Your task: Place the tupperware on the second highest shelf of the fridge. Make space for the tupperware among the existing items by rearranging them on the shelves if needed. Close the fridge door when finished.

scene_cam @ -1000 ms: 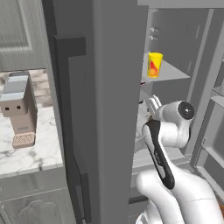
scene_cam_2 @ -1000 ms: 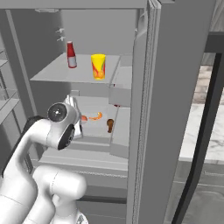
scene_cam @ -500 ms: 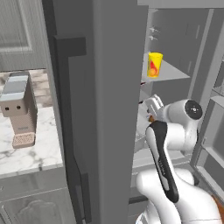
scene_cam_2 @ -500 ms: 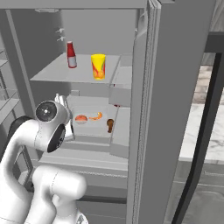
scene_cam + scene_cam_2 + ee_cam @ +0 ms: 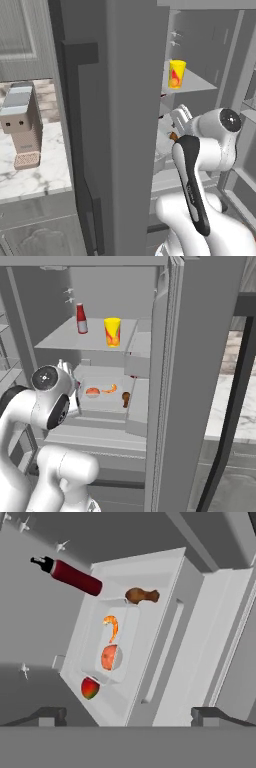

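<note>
with the tall grey french-door fridge [image 5: 200, 381] standing open, interior exposed in the right base view. plain grey fridge door [image 5: 115, 125] swung out, dark vertical bar handle [image 5: 80, 140] facing the left base camera. flat pale grey upper shelf [image 5: 65, 341] carrying a small dark red bottle with a black cap [image 5: 81, 319] and, just beside it, a small yellow tapered cup with a red-orange mark [image 5: 112, 332]. next shelf down [image 5: 100, 411] holding the shallow rectangular pale grey-white tupperware [image 5: 102, 393], resting flat, with an orange-red rounded piece and a curved orange shrimp-like piece inside. small brown drumstick-shaped item [image 5: 126, 399] just beside the tupperware's far end; a red-green apple-like fruit [image 5: 89, 688] near the opposite end, seen in the hand view. two-finger gripper [image 5: 129, 716] apart from the tupperware, fingers [image 5: 50, 714] spread wide, nothing between them. marble countertop [image 5: 30, 170] beside the fridge bearing a small grey-and-tan box-shaped appliance [image 5: 21, 125].
</note>
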{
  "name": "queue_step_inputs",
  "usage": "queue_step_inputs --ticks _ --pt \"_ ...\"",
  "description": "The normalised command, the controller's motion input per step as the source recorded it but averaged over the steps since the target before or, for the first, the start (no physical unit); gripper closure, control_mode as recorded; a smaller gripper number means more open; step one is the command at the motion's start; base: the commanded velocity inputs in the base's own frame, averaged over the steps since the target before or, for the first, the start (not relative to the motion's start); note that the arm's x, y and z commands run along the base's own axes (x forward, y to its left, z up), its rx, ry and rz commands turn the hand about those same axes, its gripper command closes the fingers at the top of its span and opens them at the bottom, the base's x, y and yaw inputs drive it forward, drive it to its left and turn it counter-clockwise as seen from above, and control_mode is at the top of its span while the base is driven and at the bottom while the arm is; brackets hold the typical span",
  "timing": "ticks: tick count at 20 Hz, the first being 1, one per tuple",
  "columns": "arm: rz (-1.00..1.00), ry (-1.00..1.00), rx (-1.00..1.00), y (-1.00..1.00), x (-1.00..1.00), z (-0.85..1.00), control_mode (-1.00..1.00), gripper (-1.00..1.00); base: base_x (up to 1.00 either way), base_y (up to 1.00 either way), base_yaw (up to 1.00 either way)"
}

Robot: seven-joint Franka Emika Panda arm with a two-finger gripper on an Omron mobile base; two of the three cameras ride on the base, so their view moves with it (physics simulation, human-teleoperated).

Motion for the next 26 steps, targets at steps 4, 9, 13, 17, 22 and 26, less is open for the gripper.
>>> queue_step_inputs --ticks 4,9,13,17,22,26 --pt "0.00 0.00 0.00 0.00 -0.04 0.11 -1.00 -1.00 0.00 0.00 0.00" --pt "0.00 0.00 0.00 0.00 -0.04 0.11 -1.00 -1.00 0.00 0.00 0.00" --pt "-0.01 0.00 0.00 0.00 -0.13 0.10 -1.00 -1.00 0.00 0.00 0.00" --pt "-0.03 0.00 0.00 0.00 -0.04 0.18 -1.00 -1.00 0.00 0.00 0.00" --pt "-0.02 0.00 0.00 0.00 -0.07 0.06 1.00 -1.00 -0.32 -0.01 -0.01" --pt "0.00 0.00 0.00 0.00 0.00 0.00 1.00 -1.00 -0.82 -0.16 0.00"
